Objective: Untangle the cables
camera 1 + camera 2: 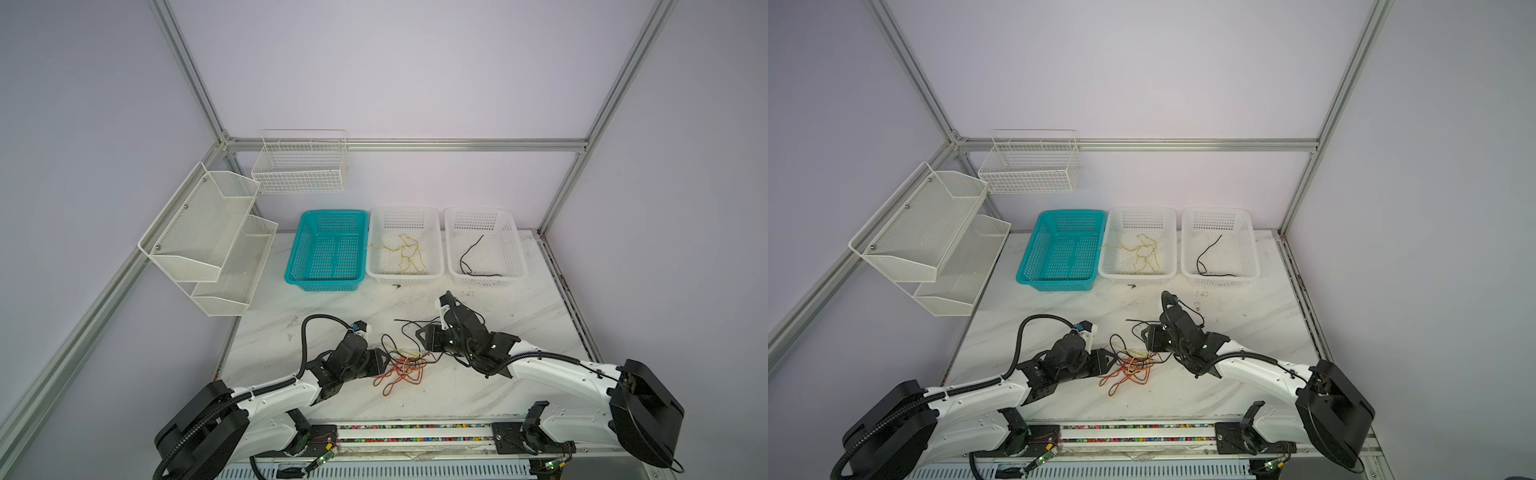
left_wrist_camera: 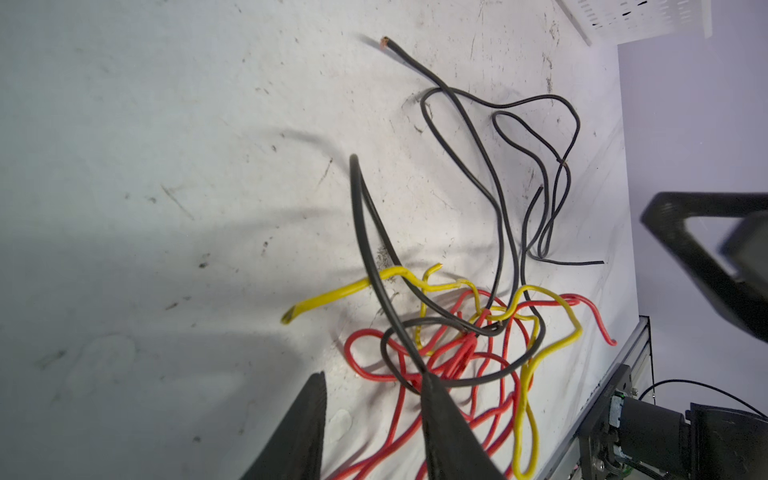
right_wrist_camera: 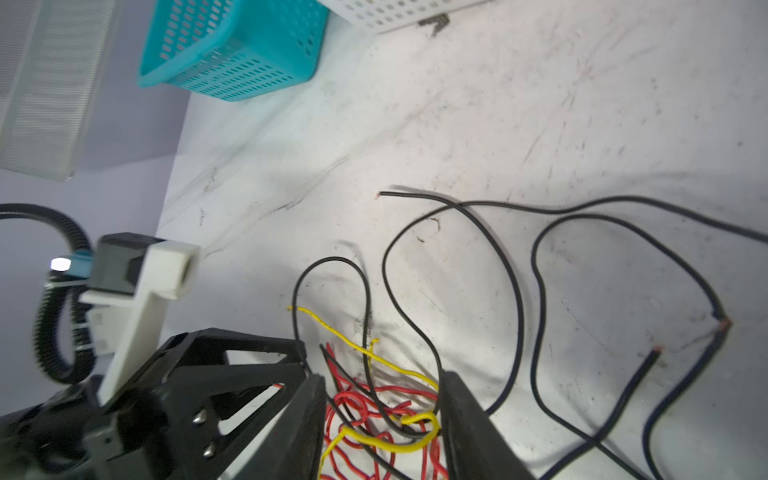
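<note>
So the tangled bunch of thin yellow, black and red-orange cables (image 1: 405, 368) sits on the white marbled tabletop (image 1: 457, 395), right between both arms. The left gripper (image 2: 372, 376) has its jaws apart at the edge of the red loops. The right gripper (image 3: 382, 376) is spread too, in the air at the back right of the knot.

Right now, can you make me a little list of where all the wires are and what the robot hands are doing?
tangle: red, yellow and black wires knotted on the table, between both grippers
teal basket: empty
middle white basket: loose yellow cable
right white basket: one black cable
left gripper: open, beside the tangle
right gripper: part open, in the air at the back right of the tangle
</note>
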`<state>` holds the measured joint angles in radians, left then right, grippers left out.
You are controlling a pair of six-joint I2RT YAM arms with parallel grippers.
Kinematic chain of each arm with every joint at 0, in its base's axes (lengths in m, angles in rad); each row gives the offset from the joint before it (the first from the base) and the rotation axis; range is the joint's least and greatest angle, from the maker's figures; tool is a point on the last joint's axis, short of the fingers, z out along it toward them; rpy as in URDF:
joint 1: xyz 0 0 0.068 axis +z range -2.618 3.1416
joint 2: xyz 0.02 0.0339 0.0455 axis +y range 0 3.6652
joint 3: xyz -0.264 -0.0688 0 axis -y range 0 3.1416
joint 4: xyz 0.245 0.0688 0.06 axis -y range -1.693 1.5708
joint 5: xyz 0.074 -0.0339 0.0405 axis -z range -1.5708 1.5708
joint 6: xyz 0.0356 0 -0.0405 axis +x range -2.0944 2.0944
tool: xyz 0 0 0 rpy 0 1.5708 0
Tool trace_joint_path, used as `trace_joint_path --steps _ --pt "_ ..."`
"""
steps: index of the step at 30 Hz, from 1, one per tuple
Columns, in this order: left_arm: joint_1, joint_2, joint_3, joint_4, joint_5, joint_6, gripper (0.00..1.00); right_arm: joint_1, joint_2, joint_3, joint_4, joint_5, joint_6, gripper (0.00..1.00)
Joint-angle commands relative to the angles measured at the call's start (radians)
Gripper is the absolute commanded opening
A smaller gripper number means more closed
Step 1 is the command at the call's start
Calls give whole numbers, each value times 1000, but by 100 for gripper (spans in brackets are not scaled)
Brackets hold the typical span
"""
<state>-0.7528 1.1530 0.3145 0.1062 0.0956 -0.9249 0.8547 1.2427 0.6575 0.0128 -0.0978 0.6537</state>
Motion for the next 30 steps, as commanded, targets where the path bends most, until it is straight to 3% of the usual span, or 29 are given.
trace_joint_path --steps 1,8,11,16,24,30 --pt "4 12 60 41 12 -6 39 41 1 13 -68 -55 -113 50" --pt "4 8 62 38 8 -5 39 116 26 44 -206 94 -185 50" --pt "5 -1 61 26 5 -1 39 200 21 55 -222 163 -186 50" --pt "4 0 59 26 -7 3 39 268 111 106 -262 292 -175 50" --pt "4 8 69 16 4 9 39 306 205 175 -313 449 -196 49" --pt "5 4 70 8 -5 12 38 313 253 190 -312 488 -216 48"
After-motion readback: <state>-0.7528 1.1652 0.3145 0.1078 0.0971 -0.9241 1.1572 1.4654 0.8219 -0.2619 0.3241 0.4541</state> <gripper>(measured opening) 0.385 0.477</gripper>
